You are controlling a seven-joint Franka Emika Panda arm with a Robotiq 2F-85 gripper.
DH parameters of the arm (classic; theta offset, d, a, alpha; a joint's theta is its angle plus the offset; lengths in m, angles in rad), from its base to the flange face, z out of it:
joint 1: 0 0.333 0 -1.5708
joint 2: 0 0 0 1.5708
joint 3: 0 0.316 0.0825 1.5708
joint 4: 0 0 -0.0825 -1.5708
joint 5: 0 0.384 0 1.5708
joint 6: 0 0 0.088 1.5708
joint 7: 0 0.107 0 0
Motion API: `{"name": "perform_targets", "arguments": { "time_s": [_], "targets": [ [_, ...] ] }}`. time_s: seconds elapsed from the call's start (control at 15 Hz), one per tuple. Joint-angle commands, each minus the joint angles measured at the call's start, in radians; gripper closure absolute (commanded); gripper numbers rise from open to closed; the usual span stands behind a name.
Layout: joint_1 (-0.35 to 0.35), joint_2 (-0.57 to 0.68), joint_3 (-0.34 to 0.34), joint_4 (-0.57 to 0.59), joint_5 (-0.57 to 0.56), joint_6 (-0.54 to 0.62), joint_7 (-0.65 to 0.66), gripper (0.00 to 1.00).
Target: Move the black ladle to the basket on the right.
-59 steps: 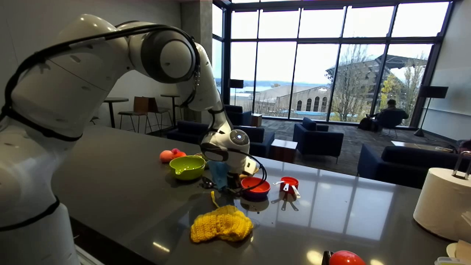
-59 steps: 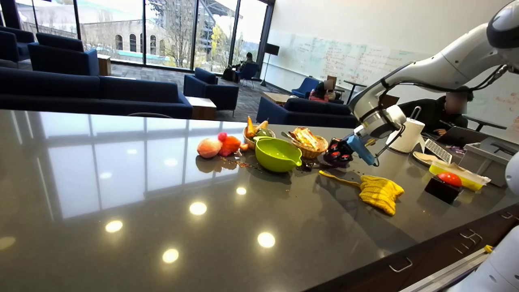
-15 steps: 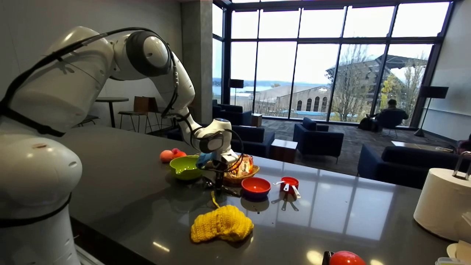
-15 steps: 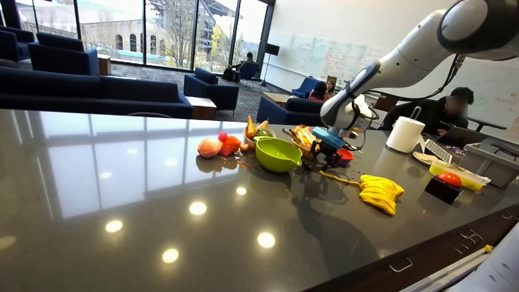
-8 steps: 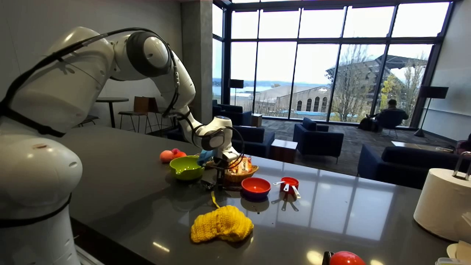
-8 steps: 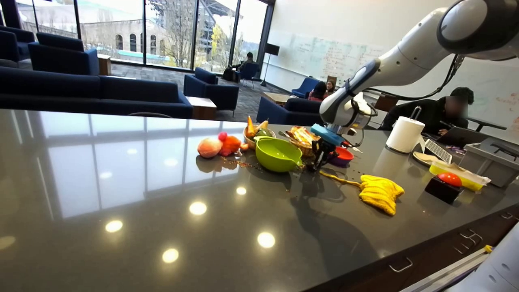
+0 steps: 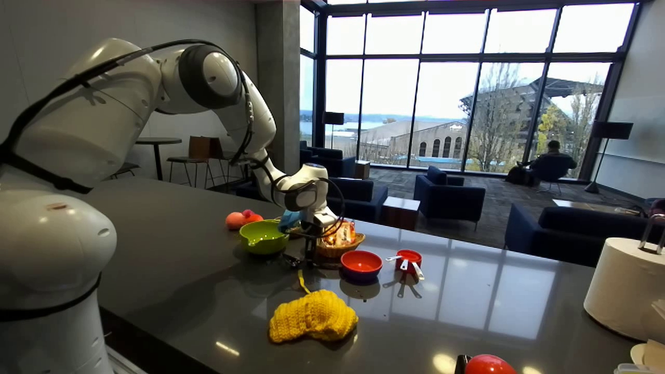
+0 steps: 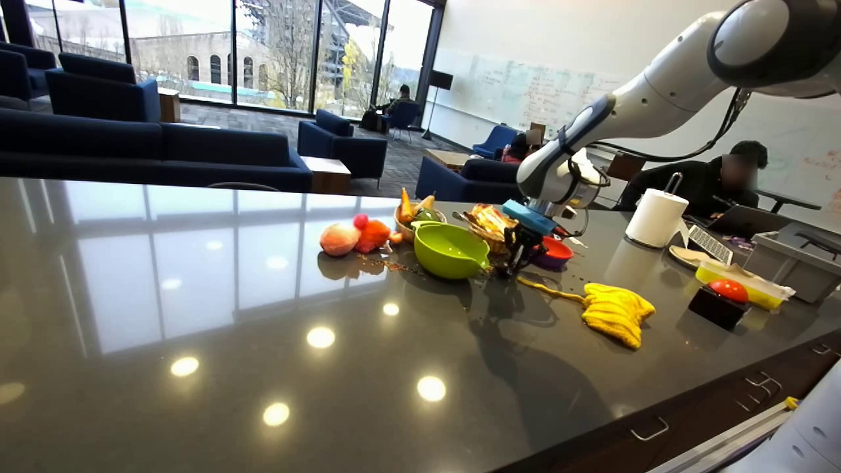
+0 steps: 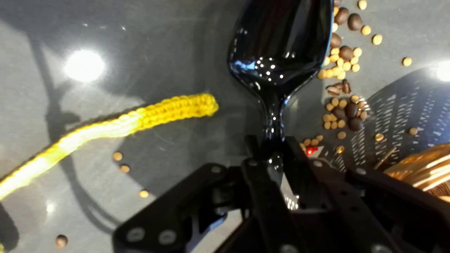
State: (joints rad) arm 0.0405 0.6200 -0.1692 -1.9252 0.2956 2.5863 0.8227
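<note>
The black ladle (image 9: pixel 277 45) shows large in the wrist view, its bowl at the top and its glossy handle running down between my fingers. Its dark head (image 7: pixel 291 261) lies low by the counter in an exterior view. My gripper (image 9: pixel 272 144) is shut on the ladle's handle, a fingertip close on each side. The gripper is low over the counter in both exterior views (image 7: pixel 310 262) (image 8: pixel 511 268). The woven basket (image 7: pixel 337 251), holding orange packaged food, stands just behind the gripper; it also shows in an exterior view (image 8: pixel 487 239) and at the wrist view's right edge (image 9: pixel 425 172).
A green bowl (image 8: pixel 450 251) stands beside the ladle. A red and purple bowl (image 7: pixel 361 266), red measuring cups (image 7: pixel 408 261) and a yellow knitted cloth (image 7: pixel 313 317) are close by. Another basket (image 8: pixel 403 230) holds fruit. Small beans (image 9: pixel 339 114) lie scattered by the ladle.
Since the oldest frames, my gripper has swung left in both exterior views, toward the green bowl. In the last second its spread fingers have closed on the handle; since half a second ago it hardly moves.
</note>
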Motion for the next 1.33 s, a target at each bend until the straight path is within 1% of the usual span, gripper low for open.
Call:
{"name": "perform_targets", "arguments": {
  "time_s": [0.0,0.33,0.6,0.8,0.93,1.13,1.27],
  "targets": [
    [0.030,-0.052,-0.012,-0.011,-0.048,-0.028,0.040,0.95],
    [0.076,-0.111,-0.037,-0.007,-0.152,-0.079,0.098,0.95],
    [0.085,-0.126,-0.048,0.031,-0.252,-0.111,0.127,0.95],
    [0.076,-0.112,-0.061,0.094,-0.318,-0.176,0.144,0.95],
    [0.059,-0.109,-0.055,0.117,-0.329,-0.218,0.142,0.95],
    [0.039,-0.099,-0.044,0.141,-0.325,-0.239,0.125,0.95],
    [0.040,-0.081,-0.045,0.164,-0.348,-0.222,0.107,0.95]
  ]
}}
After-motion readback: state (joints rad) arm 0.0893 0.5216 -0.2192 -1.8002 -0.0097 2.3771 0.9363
